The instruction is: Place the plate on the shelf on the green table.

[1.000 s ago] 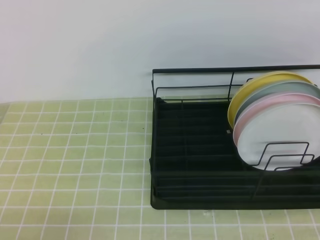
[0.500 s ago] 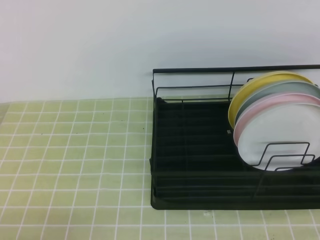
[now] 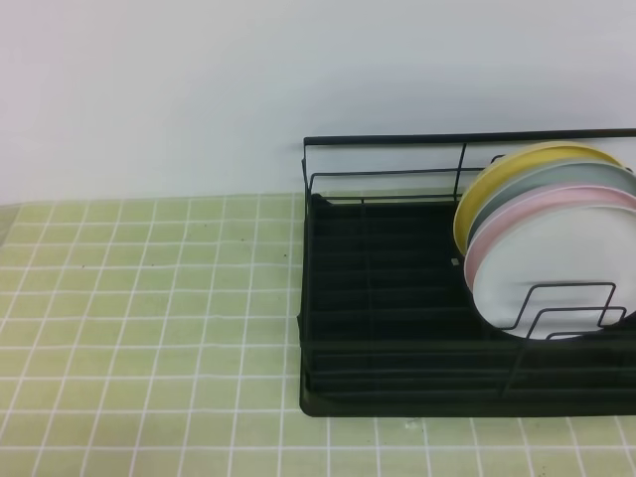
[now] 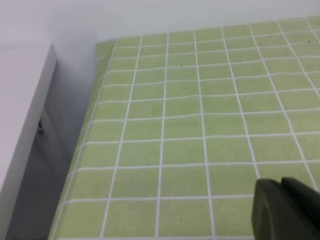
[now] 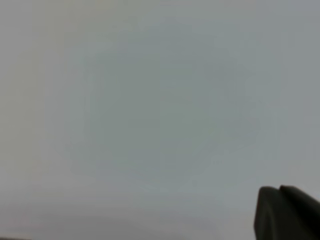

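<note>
Exterior high view shows the white plate (image 3: 556,268) standing on its edge at the right end of the black wire shelf (image 3: 397,298), in front of a pink plate (image 3: 517,214) and a yellow plate (image 3: 497,179), and the smooth round plate could roll or tip because only thin wires hold it. The left claw (image 4: 282,210) is pressed together, holding nothing, over the green surface (image 3: 149,318) of little square tiles. The right claw (image 5: 280,212) is pressed together too, and a reach into the rack could bump the plates.
</note>
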Action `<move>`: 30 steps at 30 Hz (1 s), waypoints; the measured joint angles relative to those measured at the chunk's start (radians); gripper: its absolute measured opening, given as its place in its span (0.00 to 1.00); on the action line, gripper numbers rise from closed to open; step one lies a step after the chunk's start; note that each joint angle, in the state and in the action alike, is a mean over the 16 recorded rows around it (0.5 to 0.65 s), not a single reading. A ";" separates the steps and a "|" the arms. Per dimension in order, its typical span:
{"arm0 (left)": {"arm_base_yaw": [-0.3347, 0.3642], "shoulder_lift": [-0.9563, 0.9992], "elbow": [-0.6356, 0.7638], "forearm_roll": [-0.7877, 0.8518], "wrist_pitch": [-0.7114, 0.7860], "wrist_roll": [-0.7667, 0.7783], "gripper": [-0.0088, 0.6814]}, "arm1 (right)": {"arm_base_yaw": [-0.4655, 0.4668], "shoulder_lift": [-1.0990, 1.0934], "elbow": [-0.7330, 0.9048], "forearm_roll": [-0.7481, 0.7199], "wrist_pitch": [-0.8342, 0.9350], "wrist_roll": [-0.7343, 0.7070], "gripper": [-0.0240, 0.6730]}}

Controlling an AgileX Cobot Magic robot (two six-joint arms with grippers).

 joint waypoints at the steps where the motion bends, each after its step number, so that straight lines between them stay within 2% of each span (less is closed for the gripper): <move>1: 0.000 0.000 0.000 0.000 0.000 0.000 0.01 | 0.000 -0.018 0.012 0.000 -0.005 -0.006 0.03; 6: -0.001 0.000 0.000 0.000 -0.001 0.000 0.01 | -0.001 -0.162 0.115 0.001 -0.022 -0.037 0.03; 21: -0.001 0.001 0.000 0.000 -0.004 0.000 0.01 | -0.002 -0.788 0.538 0.000 -0.039 -0.091 0.03; 26: -0.001 0.001 0.000 0.000 -0.005 0.000 0.01 | -0.002 -0.902 0.613 -0.092 -0.055 0.008 0.03; 30: -0.001 0.002 0.000 0.000 -0.006 0.000 0.01 | -0.002 -0.959 0.673 -0.278 -0.054 0.188 0.03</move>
